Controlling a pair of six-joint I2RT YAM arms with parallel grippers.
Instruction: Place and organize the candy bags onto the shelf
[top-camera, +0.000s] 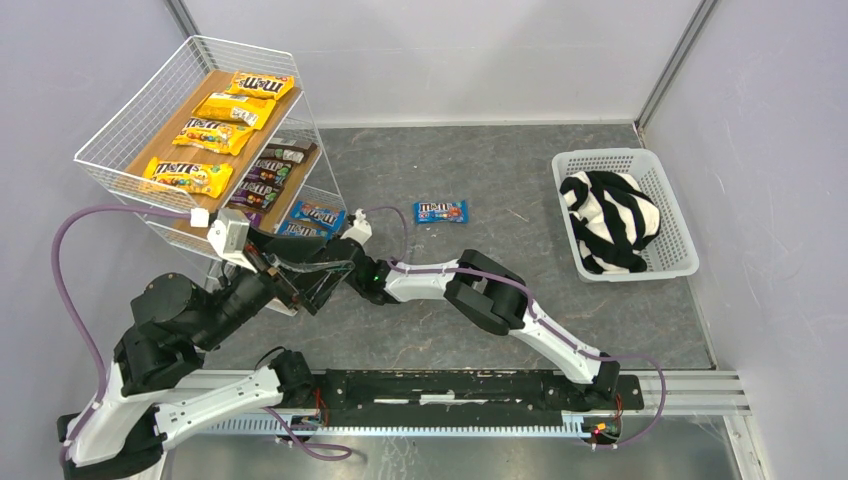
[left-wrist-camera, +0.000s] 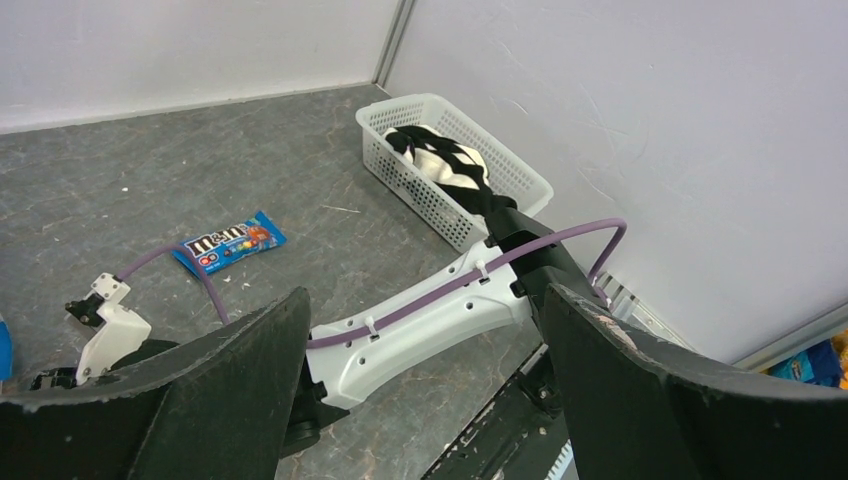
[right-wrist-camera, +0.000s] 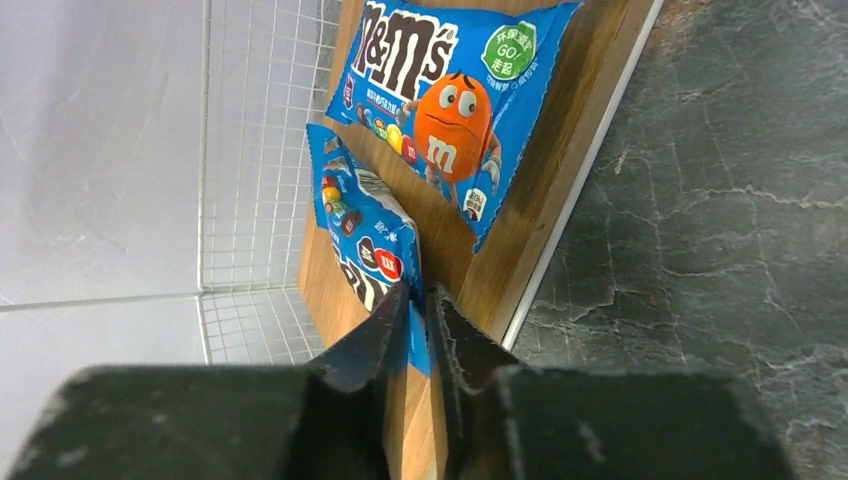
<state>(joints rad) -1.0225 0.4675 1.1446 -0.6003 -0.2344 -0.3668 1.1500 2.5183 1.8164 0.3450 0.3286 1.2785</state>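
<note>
The shelf (top-camera: 130, 110) stands at the back left. Yellow candy bags (top-camera: 215, 135) lie on its top board, dark ones (top-camera: 268, 172) on the middle board, blue ones (top-camera: 316, 214) on the lowest. My right gripper (right-wrist-camera: 420, 305) reaches the lowest board (right-wrist-camera: 540, 220), its jaws almost together on the lower edge of a blue candy bag (right-wrist-camera: 365, 225) that stands edge-on beside another blue bag (right-wrist-camera: 440, 100). One more blue bag (top-camera: 441, 211) lies on the floor. My left gripper (left-wrist-camera: 425, 295) hovers wide open and empty above the right forearm.
A white lattice basket (top-camera: 680, 235) holding a black-and-white striped cloth (top-camera: 610, 210) sits at the right. The two arms (top-camera: 330, 280) cross closely in front of the shelf. White walls enclose the grey floor on three sides.
</note>
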